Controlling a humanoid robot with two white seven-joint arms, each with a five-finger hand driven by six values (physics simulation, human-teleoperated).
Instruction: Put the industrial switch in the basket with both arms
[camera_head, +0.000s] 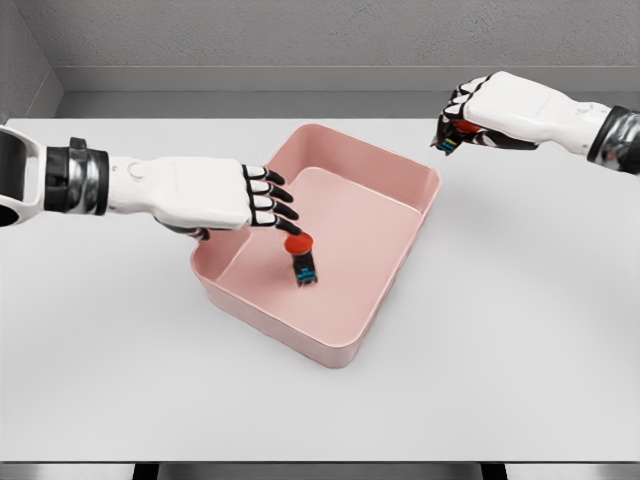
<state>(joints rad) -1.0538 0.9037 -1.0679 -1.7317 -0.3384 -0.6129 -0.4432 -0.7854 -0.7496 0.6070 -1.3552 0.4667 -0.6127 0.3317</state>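
A pink rectangular basket (400, 260) sits in the middle of the white table. One industrial switch (301, 257), with a red round cap and a dark body with a blue tip, stands tilted on the basket floor. My left hand (268, 201) hovers over the basket's left side, just above and left of that switch, fingers spread and apart from it. My right hand (458, 122) is raised beyond the basket's far right corner, its fingers curled around a second switch (453, 136) whose red cap and dark blue-tipped body show under the palm.
The white table (520, 360) stretches around the basket on all sides. A grey wall runs behind the table's far edge.
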